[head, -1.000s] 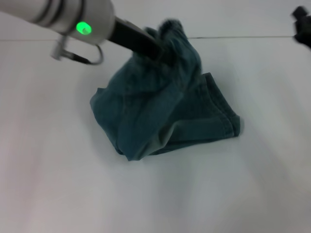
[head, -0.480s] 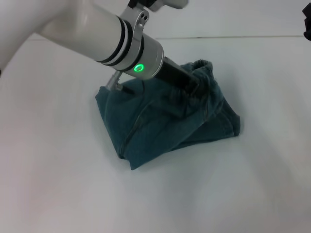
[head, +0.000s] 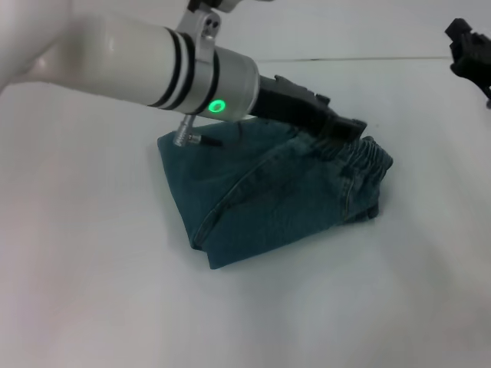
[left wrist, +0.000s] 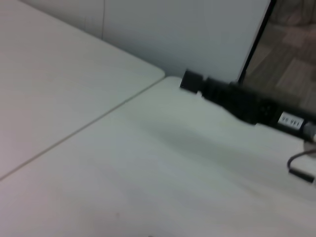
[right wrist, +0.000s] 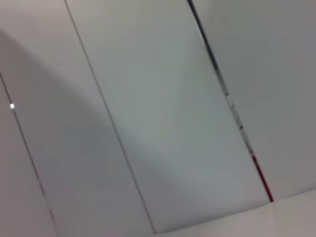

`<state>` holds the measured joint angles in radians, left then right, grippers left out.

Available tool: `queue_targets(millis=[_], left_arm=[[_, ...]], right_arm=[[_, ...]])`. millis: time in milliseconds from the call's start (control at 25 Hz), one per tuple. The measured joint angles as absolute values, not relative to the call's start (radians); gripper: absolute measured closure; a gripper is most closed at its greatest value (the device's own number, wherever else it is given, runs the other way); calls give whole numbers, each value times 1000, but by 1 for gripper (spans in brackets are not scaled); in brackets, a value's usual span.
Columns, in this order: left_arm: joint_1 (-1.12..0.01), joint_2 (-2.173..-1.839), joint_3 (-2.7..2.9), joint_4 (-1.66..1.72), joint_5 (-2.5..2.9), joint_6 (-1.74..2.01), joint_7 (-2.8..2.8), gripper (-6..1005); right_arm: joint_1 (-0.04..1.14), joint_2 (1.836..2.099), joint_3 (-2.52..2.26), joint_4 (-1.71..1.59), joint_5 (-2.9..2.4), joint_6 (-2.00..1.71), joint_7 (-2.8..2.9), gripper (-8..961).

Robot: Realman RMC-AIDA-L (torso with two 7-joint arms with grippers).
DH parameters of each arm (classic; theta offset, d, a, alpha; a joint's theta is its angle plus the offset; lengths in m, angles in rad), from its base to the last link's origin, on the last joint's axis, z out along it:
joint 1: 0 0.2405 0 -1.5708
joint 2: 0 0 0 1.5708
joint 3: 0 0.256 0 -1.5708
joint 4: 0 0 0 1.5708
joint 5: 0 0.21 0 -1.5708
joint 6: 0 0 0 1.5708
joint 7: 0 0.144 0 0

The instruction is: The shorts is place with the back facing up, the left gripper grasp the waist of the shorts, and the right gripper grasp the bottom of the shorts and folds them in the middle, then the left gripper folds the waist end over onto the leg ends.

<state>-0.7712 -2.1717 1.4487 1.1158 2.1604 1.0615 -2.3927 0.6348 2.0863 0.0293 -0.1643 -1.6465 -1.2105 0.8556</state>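
The shorts (head: 261,192) lie folded in a compact blue denim bundle in the middle of the white table (head: 92,291). The waist of the shorts (head: 370,162), a gathered elastic band, rests on top at the bundle's right end, over the layers beneath. My left gripper (head: 349,127) reaches in from the upper left and hovers right at the waistband's far edge. The leg ends are hidden under the folded denim. My right gripper (head: 466,52) hangs apart at the far right, and the left wrist view shows the right gripper (left wrist: 190,80) well above bare table.
A seam in the table (head: 399,58) runs across the back. The right arm's cable (left wrist: 298,165) and white label (left wrist: 290,120) show in the left wrist view. The right wrist view holds only pale wall panels (right wrist: 148,108).
My left arm has swept from the back left to the right, carrying the raised waist end over and down. The waistband now lies flat on the bundle's right end.
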Motion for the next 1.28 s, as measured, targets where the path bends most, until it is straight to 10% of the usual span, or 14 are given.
queue_targets(millis=[600,1280], left_arm=[[-409,-2164,972,1213,1785,1418,-2042,75],[-293,-2161,699,1192,2151,1716,-1947,48]], right_arm=[[550,2066,-630,-649,-1703,-1475,1525,838],[525,2046,-555,-965,-2240,-1844,1732,158]])
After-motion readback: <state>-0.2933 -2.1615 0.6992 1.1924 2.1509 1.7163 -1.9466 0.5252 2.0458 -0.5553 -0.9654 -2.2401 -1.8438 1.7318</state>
